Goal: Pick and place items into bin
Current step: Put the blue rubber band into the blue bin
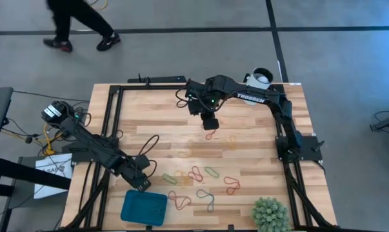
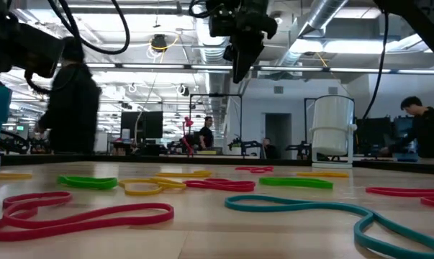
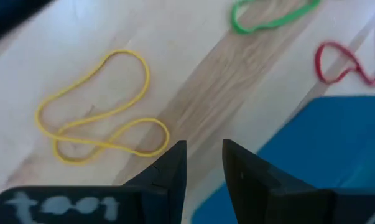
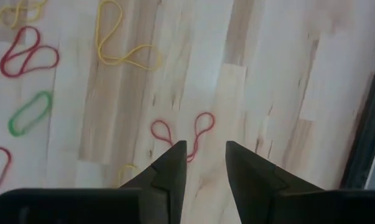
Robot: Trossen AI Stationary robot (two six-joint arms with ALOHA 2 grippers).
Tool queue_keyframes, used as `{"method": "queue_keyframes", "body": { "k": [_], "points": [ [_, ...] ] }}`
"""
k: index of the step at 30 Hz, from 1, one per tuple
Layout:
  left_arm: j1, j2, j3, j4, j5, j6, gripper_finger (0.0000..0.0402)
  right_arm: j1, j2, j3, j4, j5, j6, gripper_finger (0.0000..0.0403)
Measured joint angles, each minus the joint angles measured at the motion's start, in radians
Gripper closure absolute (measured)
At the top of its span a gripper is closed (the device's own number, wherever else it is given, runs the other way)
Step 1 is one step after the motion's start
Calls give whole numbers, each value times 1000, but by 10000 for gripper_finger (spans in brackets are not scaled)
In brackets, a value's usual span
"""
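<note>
the small shallow teal-blue rectangular tray is seen at about 7 o'clock on the light wooden slatted table, close to the table's near edge, and nothing is seen inside it in the high view. the left gripper is held just past the tray's far rim, at 12 o'clock from it; in the left wrist view its dark fingers are parted by a narrow gap with nothing between them, the tray's edge lying under one finger and a twisted yellow rubber-band loop beside the other.

the right gripper is raised above the table's middle, fingers released and empty, over a twisted red rubber-band loop. bare wood is left all round that loop.

the remaining thin rubber-band loops in red, green and yellow are scattered over the table's middle and near part, well apart from the black frame rails. a spiky green plant occupies the 5 o'clock corner.
</note>
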State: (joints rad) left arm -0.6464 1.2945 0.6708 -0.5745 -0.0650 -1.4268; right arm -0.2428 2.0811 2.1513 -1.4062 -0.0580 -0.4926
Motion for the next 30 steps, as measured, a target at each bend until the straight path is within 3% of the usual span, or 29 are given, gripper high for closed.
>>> {"method": "queue_keyframes", "body": {
  "k": [9,16,23,30],
  "points": [
    [-9,0,0,-27,-26,-103,310,-141,0,0,52,-10,-58,297],
    [22,0,0,-103,-80,-62,310,-214,-1,-28,-18,-247,16,297],
    [61,0,0,-141,-228,92,310,-128,-7,-190,-73,-258,111,297],
    [77,0,0,-134,-297,261,310,67,-6,-274,-100,-256,304,297]
  ]
}}
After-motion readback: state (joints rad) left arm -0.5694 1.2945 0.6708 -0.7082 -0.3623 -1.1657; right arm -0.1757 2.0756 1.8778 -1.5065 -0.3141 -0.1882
